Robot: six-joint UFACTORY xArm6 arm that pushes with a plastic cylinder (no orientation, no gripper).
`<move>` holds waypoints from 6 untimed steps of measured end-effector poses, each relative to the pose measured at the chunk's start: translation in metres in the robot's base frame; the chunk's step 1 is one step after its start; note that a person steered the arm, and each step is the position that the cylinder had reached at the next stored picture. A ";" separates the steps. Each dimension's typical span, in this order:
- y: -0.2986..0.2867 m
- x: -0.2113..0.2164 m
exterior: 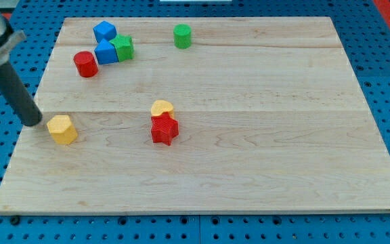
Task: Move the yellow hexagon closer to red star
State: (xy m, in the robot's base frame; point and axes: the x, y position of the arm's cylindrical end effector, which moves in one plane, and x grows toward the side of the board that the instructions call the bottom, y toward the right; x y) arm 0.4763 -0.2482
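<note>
Nearest the view's bottom edge, the light wooden board is bare. Next up, at mid-left, sits the yellow hexagonal plastic block, flat on the wood, well apart from the red star-shaped plastic block near centre. A small yellow heart-like block touches the star's far side.

The arm carries no gripper, so nothing opens, closes or is held. The dark rod's tip stands just beside the hexagon's left face; contact cannot be confirmed.

Farther back, upper left: a red cylinder block, two blue blocks of unclear shape, and a green block clustered with them. A green cylinder block stands alone toward the top centre.

Handling estimate: the hexagon looks small, rigid and light, and should slide easily on smooth wood. It may rotate if pushed off-centre. Best contact is judged to be the middle of its left face, pushing toward the view's right, with the line kept through the block's centre.
</note>
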 end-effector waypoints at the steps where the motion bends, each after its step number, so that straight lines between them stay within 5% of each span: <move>1: 0.084 0.017; 4: 0.162 0.088; 6: 0.185 0.062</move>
State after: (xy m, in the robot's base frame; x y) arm 0.5379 -0.0631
